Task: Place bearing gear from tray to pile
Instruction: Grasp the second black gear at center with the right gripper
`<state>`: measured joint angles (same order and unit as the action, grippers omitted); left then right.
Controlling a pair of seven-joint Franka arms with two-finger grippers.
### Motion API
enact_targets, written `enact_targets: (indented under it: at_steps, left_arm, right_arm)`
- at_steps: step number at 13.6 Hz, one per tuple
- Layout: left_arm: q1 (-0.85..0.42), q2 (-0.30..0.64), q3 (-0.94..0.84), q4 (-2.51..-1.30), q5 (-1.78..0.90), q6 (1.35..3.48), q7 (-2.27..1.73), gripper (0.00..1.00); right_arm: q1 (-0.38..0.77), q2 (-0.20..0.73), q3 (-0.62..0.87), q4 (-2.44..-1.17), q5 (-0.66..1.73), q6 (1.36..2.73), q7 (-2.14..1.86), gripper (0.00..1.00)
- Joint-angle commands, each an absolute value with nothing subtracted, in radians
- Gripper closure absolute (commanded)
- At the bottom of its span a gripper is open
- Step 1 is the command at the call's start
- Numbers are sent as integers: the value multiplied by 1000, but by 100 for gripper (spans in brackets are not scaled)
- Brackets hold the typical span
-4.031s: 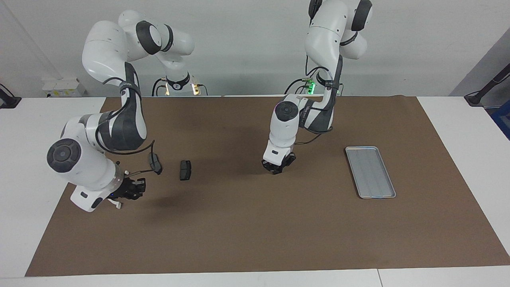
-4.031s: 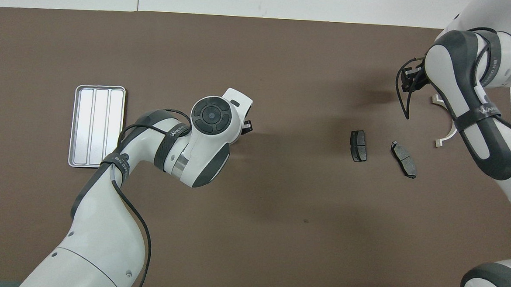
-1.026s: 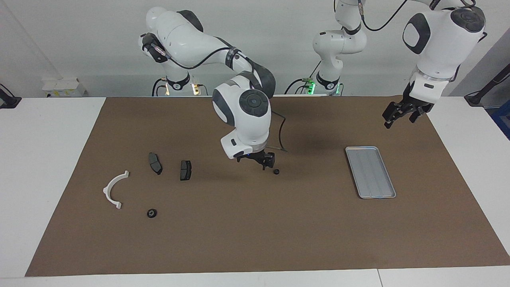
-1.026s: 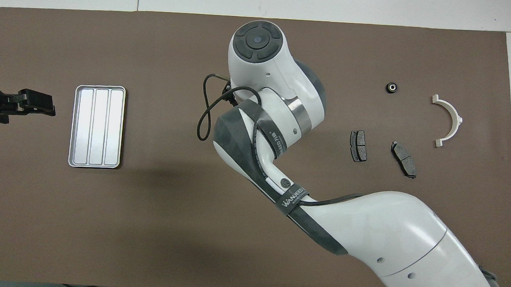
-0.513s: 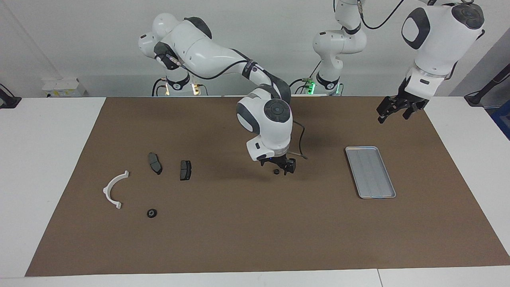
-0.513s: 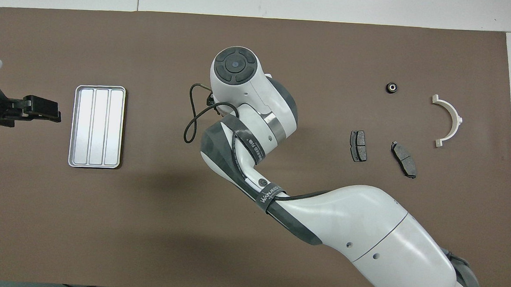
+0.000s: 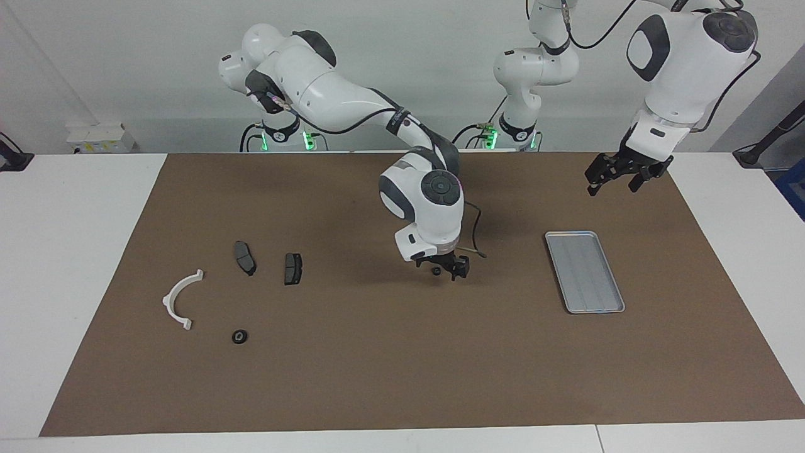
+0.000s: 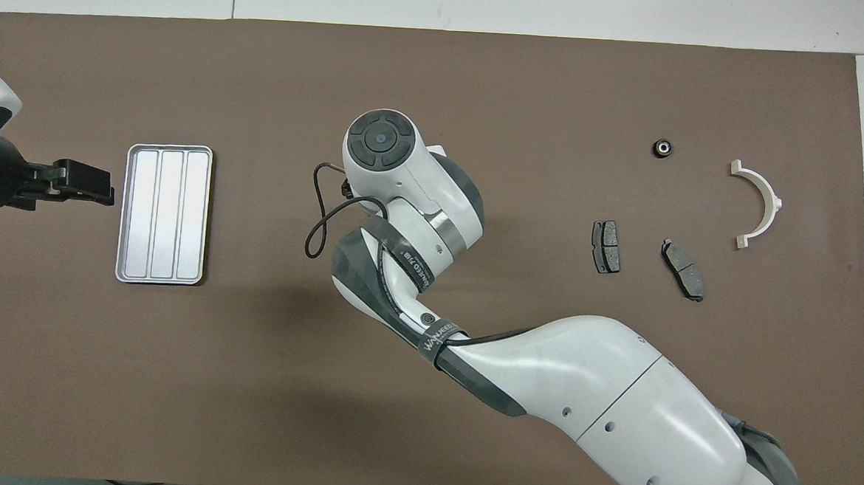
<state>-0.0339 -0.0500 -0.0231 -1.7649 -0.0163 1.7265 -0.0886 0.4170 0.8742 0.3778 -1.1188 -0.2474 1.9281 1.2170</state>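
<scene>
A small black bearing gear (image 7: 436, 271) lies on the brown mat mid-table, off the tray. My right gripper (image 7: 442, 269) is low over it, fingers open on either side of it. The overhead view hides both under the right wrist. The silver tray (image 7: 585, 272) lies bare toward the left arm's end and shows in the overhead view (image 8: 163, 214). The pile lies toward the right arm's end: a white half-ring bracket (image 7: 179, 299) and two dark brake pads (image 7: 245, 258) (image 7: 292, 268). A second bearing gear (image 7: 239, 336) lies by the bracket. My left gripper (image 7: 615, 177) waits raised beside the tray.
In the overhead view the bracket (image 8: 759, 204), the pads (image 8: 606, 246) (image 8: 683, 259) and the second gear (image 8: 662, 147) lie spread apart. The left gripper (image 8: 98, 188) is over the mat just off the tray's long edge. White table borders the mat.
My right gripper has moved from the pile's side across to the mid-table gear and come down around it. My left arm has risen well up and moved over beside the tray.
</scene>
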Motion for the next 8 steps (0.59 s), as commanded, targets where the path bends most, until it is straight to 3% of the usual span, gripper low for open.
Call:
enact_targets:
  at_steps: [1,8]
  left_arm:
    - [-35,-52,-18,-1755,-26,1700,-71,0]
    - [-35,-52,-15,-1749,-25,1700,-71,0]
  right_arm:
    - [425,884,376,-1135,-285,1951,1247,0]
    - [420,884,377,-1180,-287,1990,1247,26]
